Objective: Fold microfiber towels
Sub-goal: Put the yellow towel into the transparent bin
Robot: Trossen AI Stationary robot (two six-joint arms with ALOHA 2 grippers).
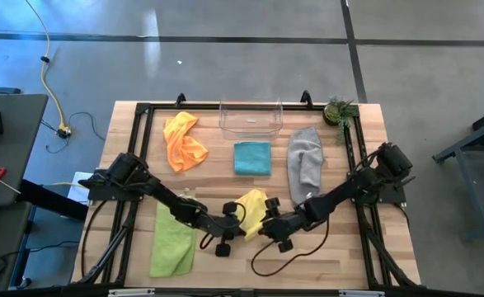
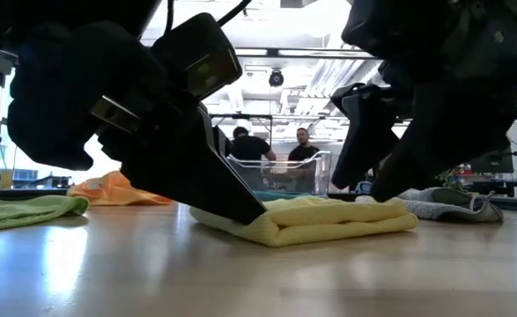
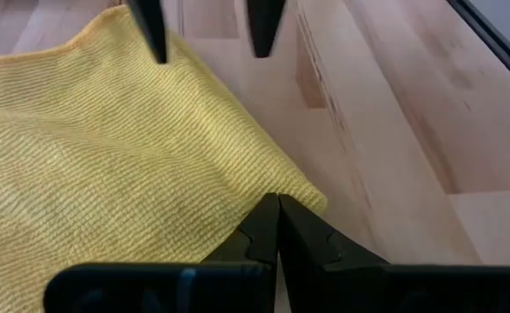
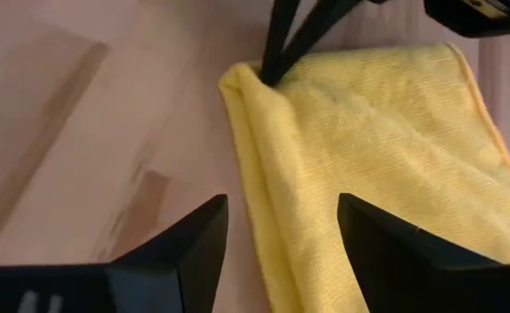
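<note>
A ribbed yellow microfiber towel (image 1: 252, 203) lies folded into a soft, rounded wad on the pale plank table (image 1: 349, 256), well in front of the clear plastic bin (image 1: 251, 118) at the table's far edge. The left gripper (image 3: 278, 228) is clenched, its dark tapered fingers pressed together on one corner of the yellow cloth. The right gripper (image 4: 282, 228) hangs released over the opposite folded edge, its fingers spread and holding nothing.

Just in front of the bin a teal towel (image 1: 252, 157) rests as a neat square. An orange towel (image 1: 184, 142) sits crumpled to the bin's left, and a grey towel (image 1: 304, 162) lies in a long limp heap to its right. A lime green towel (image 1: 173, 242) stretches flat, far from the bin near the table's front left.

From table height the two arms block most of the scene; the yellow fold's layered edge shows between them, and the teal cloth is mostly hidden.
</note>
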